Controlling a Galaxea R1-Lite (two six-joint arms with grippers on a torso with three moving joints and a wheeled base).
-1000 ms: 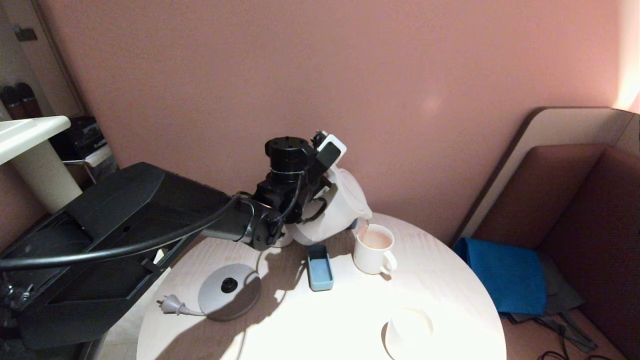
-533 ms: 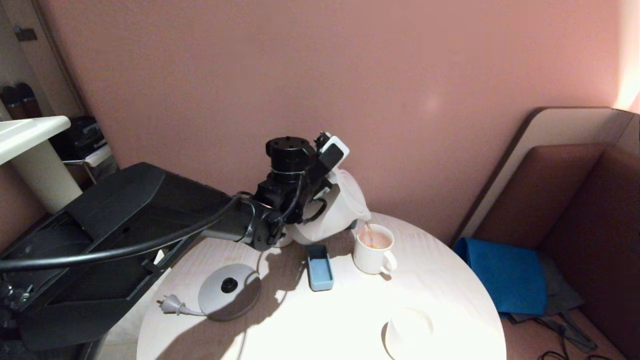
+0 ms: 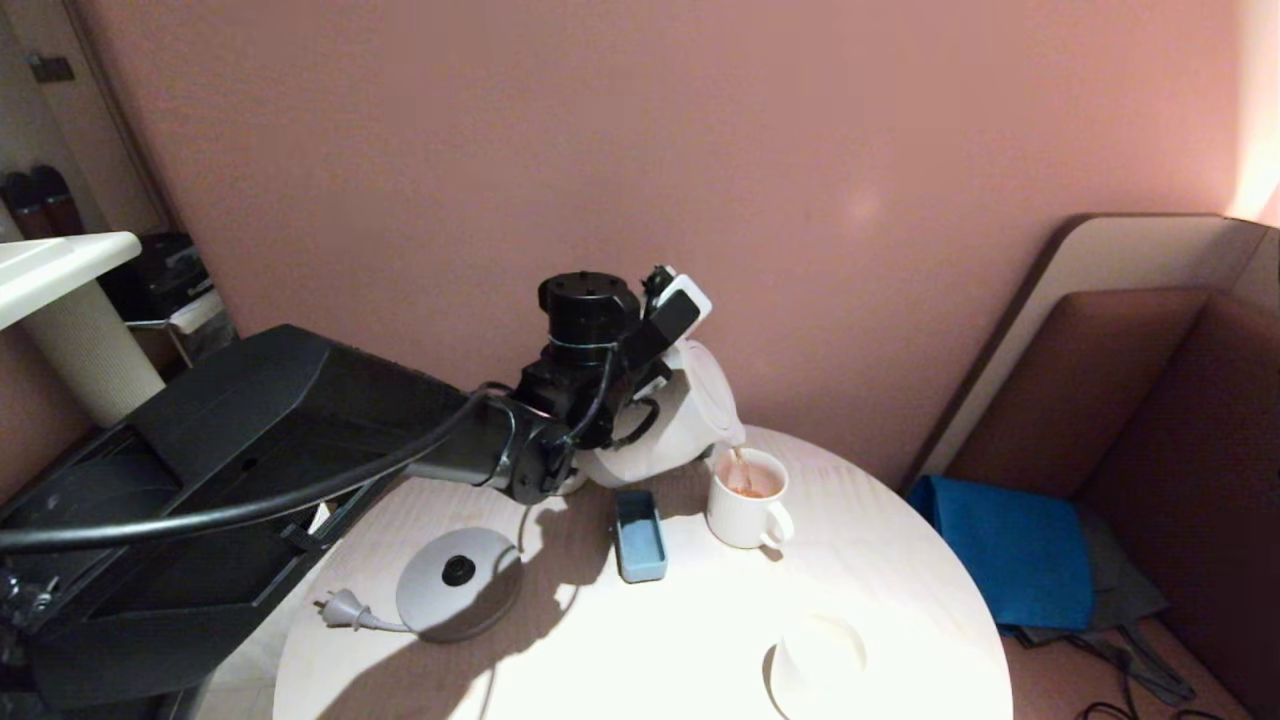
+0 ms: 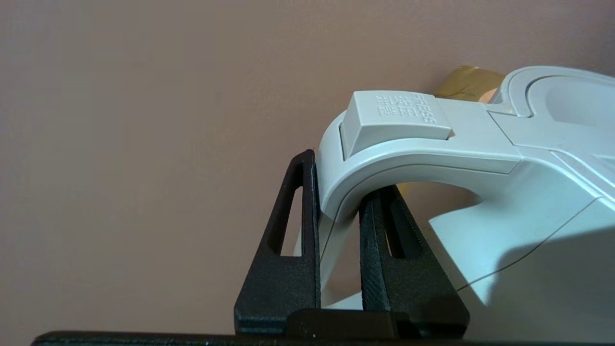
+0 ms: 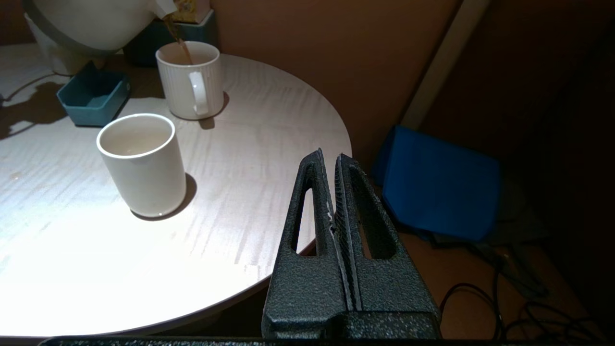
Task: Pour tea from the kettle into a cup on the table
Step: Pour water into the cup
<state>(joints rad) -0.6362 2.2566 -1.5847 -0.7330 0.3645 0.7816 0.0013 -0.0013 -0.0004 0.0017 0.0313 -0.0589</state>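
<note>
Left gripper (image 4: 338, 211): we grip the kettle (image 3: 690, 415) by its handle, tilted, centre frame.
Tea (image 3: 741, 470): thin stream falling from the spout into the cup (image 3: 745, 500).
Cup: upright on the table (image 3: 880, 590), right of centre.
Right gripper (image 5: 334, 192): fingers pressed together, empty, beside the table edge.

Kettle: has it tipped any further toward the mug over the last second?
Yes. The kettle, held in the left gripper, has tilted slightly further over the cup, its handle end rising against the wall, while its spout stays at the rim.
</note>
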